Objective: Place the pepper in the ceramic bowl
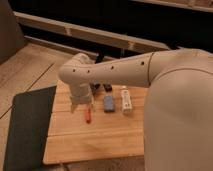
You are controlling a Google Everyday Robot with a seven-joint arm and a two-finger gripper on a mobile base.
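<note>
The pepper (87, 116) is a slim red-orange piece lying on the wooden table (90, 140), left of middle. My gripper (83, 104) hangs from the pale arm right above the pepper's upper end, and its lower part blends with the wrist. A dark rounded shape (95, 86) just behind the wrist looks like the ceramic bowl. The arm hides most of it.
A blue rectangular block (108, 104) lies right of the pepper, and a white tube-like object (126, 99) lies right of that. A small dark item (107, 87) sits behind the block. A dark mat (27, 125) borders the table's left edge. My pale body (177, 120) fills the right side.
</note>
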